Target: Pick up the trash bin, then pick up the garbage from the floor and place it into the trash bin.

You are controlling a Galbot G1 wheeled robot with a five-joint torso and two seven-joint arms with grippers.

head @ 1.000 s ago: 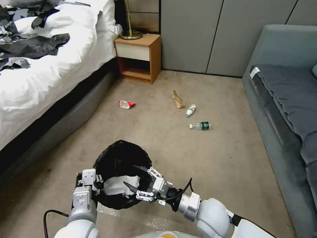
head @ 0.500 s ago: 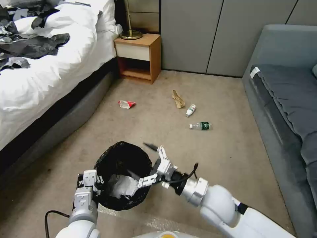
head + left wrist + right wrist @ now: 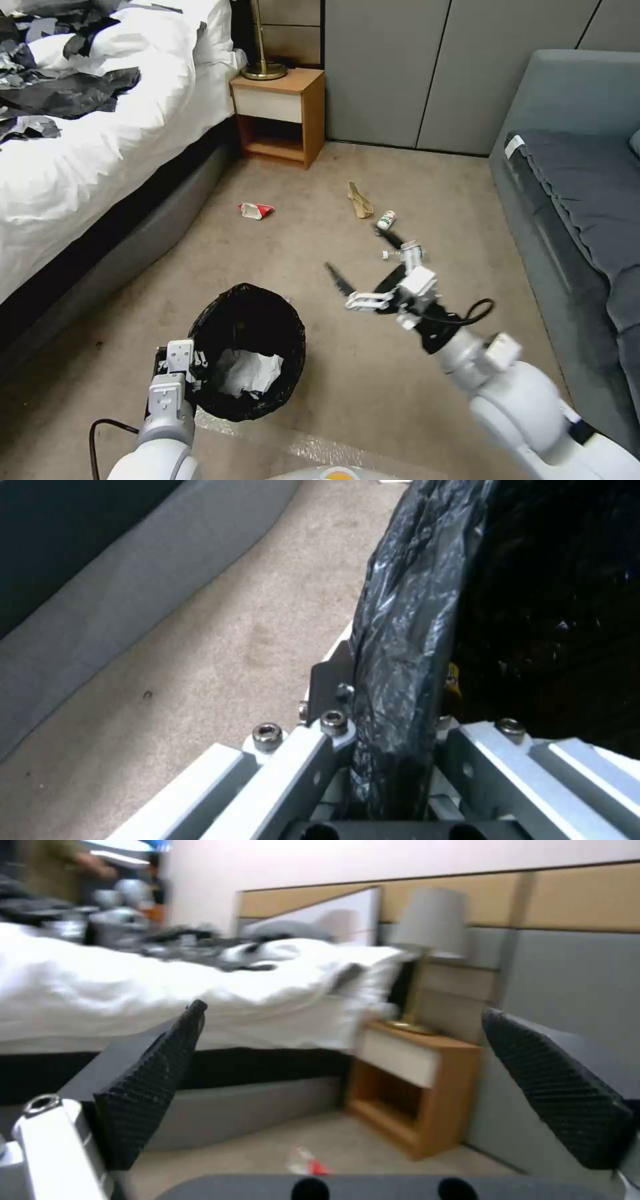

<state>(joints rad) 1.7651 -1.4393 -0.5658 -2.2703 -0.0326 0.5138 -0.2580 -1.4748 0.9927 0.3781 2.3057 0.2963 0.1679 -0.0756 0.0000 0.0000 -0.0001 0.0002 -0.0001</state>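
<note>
- Head view: the trash bin hangs low over the carpet floor, near the foot of the bed, its black liner folded over the rim and a crumpled white tissue lying inside.
- Left gripper sits at the bin's rim on the side nearest the bed; in the left wrist view its jaws are closed on the liner-covered rim, one finger outside the wall and one inside.
- Right gripper is raised over the open floor between the bin and the litter, jaws spread wide and holding nothing; the right wrist view shows its two black textured pads well apart with only the room between them.
- Garbage lies on the carpet toward the nightstand and sofa: a red-white packet nearer the bed, a tan strip farther toward the wall, and a small white bottle just beside the strip.
- One more bottle is mostly hidden behind the right gripper's far finger, only its cap end showing.
- Black and silver plastic sheets lie on the bed's white cover.
- A lamp base stands on the nightstand's top.
</note>
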